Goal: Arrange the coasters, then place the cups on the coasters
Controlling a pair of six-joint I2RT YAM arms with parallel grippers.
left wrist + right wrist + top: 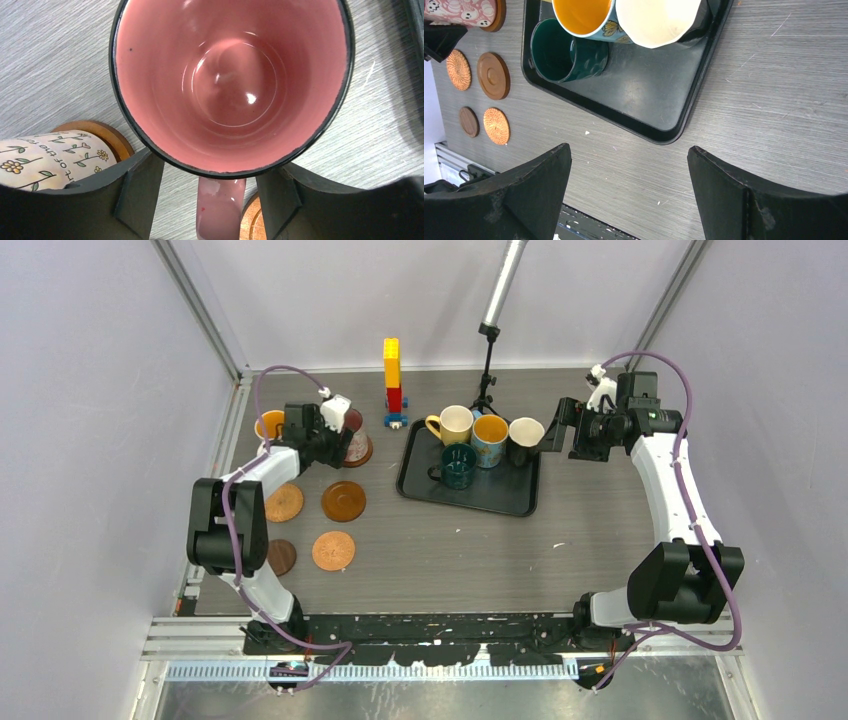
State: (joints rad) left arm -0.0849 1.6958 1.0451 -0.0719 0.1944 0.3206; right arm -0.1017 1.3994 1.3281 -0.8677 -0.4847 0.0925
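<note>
The pink cup (230,75) stands on a brown coaster (250,222) at the back left. My left gripper (210,200) is open, its fingers (135,190) standing clear on either side of the cup's handle (220,210). Beside it the white patterned cup (50,160) sits on another wooden coaster (107,135). Several bare coasters lie nearer: woven (284,503), glossy brown (343,501), dark (281,557), woven (333,551). The black tray (500,502) holds the cream-yellow (455,425), blue (489,438), white (525,435) and teal (459,465) cups. My right gripper (629,150) hangs open and empty, right of the tray.
A yellow, red and blue toy brick tower (392,380) stands at the back, left of the tray. A black lamp stand (486,370) rises behind the tray. The table's near edge (589,220) shows below the right gripper.
</note>
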